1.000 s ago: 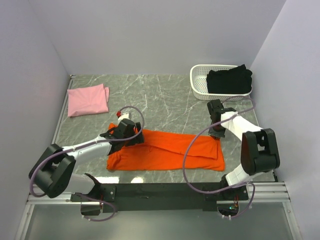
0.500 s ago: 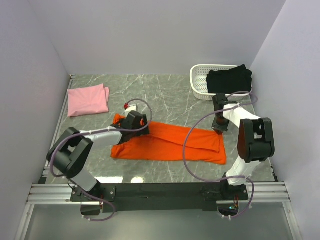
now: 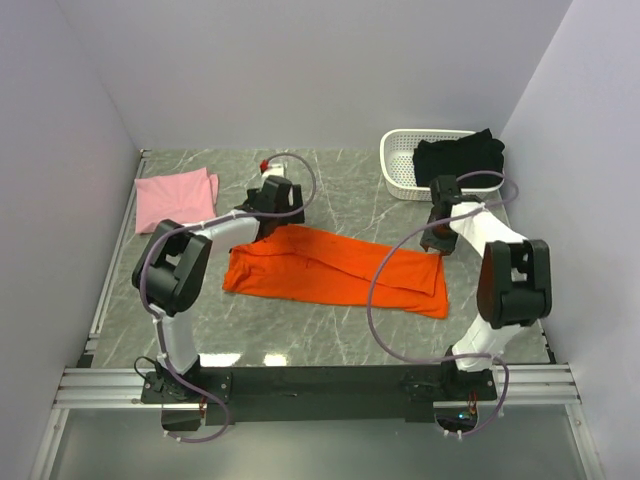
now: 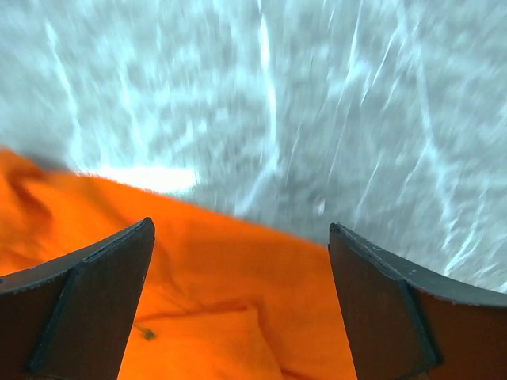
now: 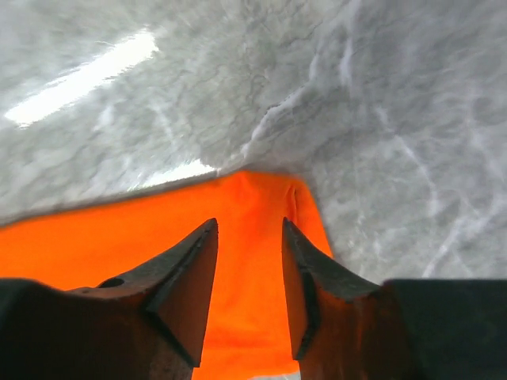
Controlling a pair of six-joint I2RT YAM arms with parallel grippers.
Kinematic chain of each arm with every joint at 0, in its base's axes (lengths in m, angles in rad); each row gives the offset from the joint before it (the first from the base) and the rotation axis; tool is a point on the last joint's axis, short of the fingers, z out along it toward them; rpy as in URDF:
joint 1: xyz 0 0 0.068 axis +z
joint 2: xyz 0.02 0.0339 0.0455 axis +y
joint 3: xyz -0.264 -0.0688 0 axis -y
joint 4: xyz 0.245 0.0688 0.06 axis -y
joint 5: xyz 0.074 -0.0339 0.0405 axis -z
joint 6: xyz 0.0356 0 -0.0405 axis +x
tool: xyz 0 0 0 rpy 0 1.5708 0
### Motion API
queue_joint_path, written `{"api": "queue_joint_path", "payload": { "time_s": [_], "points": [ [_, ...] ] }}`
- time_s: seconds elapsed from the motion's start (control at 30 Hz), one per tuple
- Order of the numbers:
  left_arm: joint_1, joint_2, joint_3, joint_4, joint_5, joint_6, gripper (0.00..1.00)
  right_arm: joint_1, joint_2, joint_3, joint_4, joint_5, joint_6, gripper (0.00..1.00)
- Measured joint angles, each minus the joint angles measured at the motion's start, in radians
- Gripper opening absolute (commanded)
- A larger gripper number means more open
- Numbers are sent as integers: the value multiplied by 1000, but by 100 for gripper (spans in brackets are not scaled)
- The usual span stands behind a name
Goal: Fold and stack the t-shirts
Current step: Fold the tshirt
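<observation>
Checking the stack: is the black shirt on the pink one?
No, the black t-shirt lies in the basket, apart from the pink t-shirt.

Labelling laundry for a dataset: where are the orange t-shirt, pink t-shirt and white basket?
orange t-shirt (image 3: 330,275): top external view, middle of the cloth.
pink t-shirt (image 3: 176,200): top external view, centre of the folded cloth.
white basket (image 3: 400,170): top external view, left slotted wall.

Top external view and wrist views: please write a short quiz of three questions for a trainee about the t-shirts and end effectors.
1. True or false: the black t-shirt rests in the white basket.
2. Which shows in both wrist views? A pink t-shirt, B orange t-shirt, C black t-shirt.
3. Fill in: the left end effector has its jaws ____.
Key: 1 true; 2 B; 3 open.
</observation>
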Motion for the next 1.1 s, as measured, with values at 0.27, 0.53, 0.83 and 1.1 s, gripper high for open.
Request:
{"api": "queue_joint_path", "payload": {
  "time_s": [0.27,0.53,0.83,1.1],
  "points": [
    [6,-93,48,-56,11,39,98,0,-323,-137,25,3,14,53],
    [5,-404,-165,-51,72,-49,98,0,-409,-357,37,-39,53,53],
    [6,-359,-465,-66,140,-127,98,7,-401,-407,79,-84,69,53],
    [46,-304,-444,34,161,-132,98,23,-405,-436,83,-85,91,53]
  ]
}}
